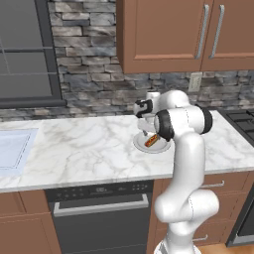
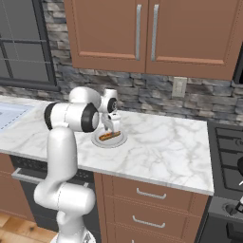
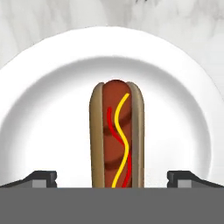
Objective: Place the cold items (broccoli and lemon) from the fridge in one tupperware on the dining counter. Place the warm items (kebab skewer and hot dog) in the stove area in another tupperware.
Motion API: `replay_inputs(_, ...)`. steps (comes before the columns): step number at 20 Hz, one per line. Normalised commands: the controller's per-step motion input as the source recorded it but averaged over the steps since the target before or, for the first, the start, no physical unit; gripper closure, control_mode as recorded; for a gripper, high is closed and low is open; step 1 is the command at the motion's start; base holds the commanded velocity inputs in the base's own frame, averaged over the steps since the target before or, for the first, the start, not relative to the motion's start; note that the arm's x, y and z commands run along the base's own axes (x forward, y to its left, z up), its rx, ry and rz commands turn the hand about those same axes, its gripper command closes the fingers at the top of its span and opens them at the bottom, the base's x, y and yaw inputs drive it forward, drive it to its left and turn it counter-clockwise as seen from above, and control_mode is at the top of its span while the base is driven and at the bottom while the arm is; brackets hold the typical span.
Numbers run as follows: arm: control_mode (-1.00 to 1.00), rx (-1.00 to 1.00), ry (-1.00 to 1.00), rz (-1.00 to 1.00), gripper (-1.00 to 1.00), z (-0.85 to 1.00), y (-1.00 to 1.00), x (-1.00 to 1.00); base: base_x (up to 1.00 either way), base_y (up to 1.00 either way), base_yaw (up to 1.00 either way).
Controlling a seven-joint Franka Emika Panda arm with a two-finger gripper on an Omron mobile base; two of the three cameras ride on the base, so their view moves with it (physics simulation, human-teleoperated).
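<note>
My jaws: wide apart, holding nothing; my two dark fingertips stand at either side of the near end of the hot dog, clear of it.
Hot dog: a brown sausage in a tan bun with red and yellow sauce squiggles, lying flat on the middle of the plate, lengthwise between my fingertips; not yet grasped.
Plate: round white plate, resting on the bench about midway between its front and back edges, left of the stove.
My white two-finger gripper: poised just above the plate, pointing down at the bun.
Bench: white-and-grey marbled stone bench, with a pale sink basin at its far left.
Stove: black cooktop at the right end of the bench.
Done so far: from what I see, no item is packed.
In hand: I judge this to be the approach to picking up the hot dog.
Left: close on the bun, lift, carry it to a tupperware, then fetch the kebab skewer, then broccoli and lemon from the fridge.
</note>
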Motion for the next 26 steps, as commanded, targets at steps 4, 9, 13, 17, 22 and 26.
replay_inputs(4,-1.0,0.0,0.0,-0.11,-1.0,-0.26,0.0,-0.47,0.0,0.0,0.0)
replay_inputs(9,-1.0,0.0,0.0,-0.02,-1.0,-0.17,0.02,-0.17,0.0,0.0,0.0)
replay_inputs(13,-1.0,0.0,-0.04,0.0,-1.0,-0.09,0.09,0.0,0.0,0.0,0.0)
replay_inputs(17,-1.0,0.0,-0.01,0.0,1.0,-0.14,0.17,0.0,0.0,0.0,0.0)
replay_inputs(22,-1.0,0.0,0.0,0.0,1.0,-0.1,0.08,0.0,0.0,0.0,0.0)
replay_inputs(26,-1.0,0.0,0.0,0.0,1.0,0.0,0.02,0.0,0.0,0.0,0.0)
